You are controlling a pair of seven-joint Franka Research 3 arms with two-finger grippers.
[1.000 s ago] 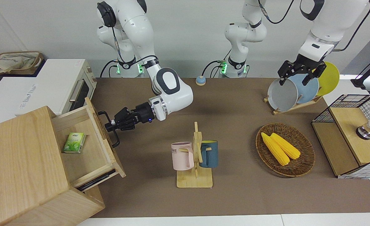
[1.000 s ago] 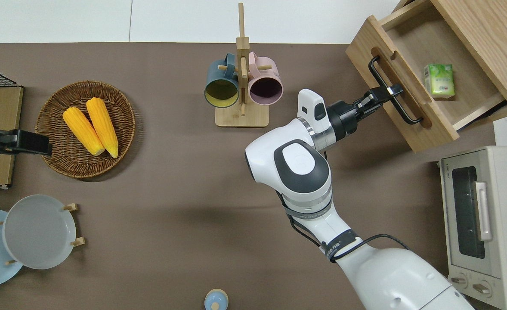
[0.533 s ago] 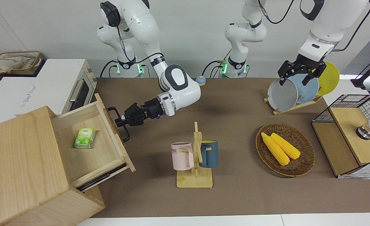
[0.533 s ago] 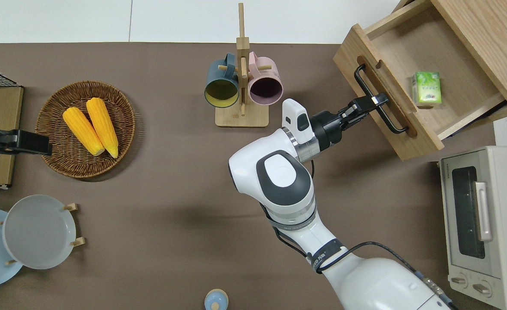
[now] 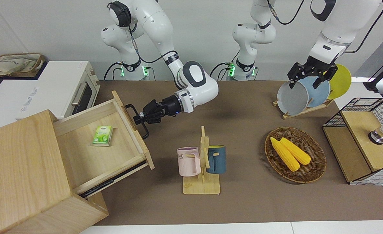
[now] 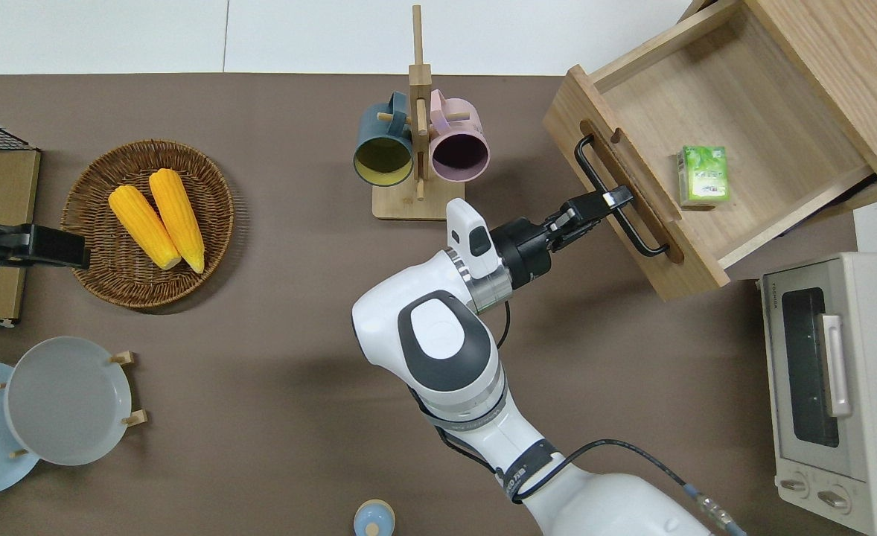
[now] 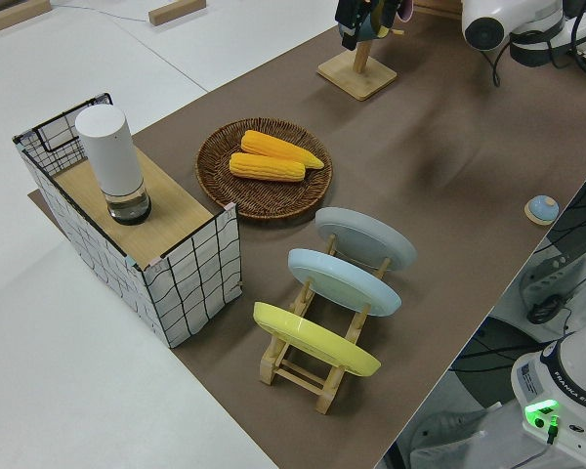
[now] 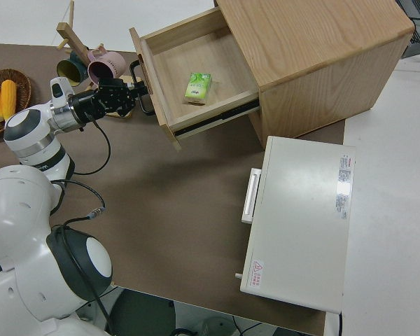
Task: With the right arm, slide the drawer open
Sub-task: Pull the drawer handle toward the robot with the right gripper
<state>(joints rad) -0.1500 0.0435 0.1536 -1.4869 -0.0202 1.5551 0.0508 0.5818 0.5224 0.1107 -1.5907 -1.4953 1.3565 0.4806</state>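
Note:
The pale-wood drawer [image 5: 81, 159] [image 6: 751, 97] [image 8: 196, 52] stands pulled well out of the big wooden box [image 5: 19, 162], at the right arm's end of the table. My right gripper [image 5: 139, 119] [image 6: 616, 199] [image 8: 131, 89] is shut on the middle of the black bar handle [image 5: 145, 132] [image 6: 591, 165] on the drawer's front. The right arm [image 5: 196, 85] reaches across the mat toward it, a blue light at its wrist. A small green box [image 5: 102, 136] [image 6: 701, 175] lies inside the drawer. My left gripper [image 5: 306, 82] is parked, fingers apart.
A mug rack [image 5: 202, 182] [image 6: 418, 205] with a pink and a blue mug stands close to the drawer's front corner. A white toaster oven [image 5: 48, 91] [image 6: 833, 372] sits beside the box, nearer to the robots. A corn basket [image 5: 295, 154], plate rack [image 5: 305, 94] and wire-grid cabinet [image 5: 363, 139] occupy the other end.
The right gripper has pulled the handle toward the table's middle, and the drawer has slid farther out of the box. The green box moved along with it. The left arm stayed still.

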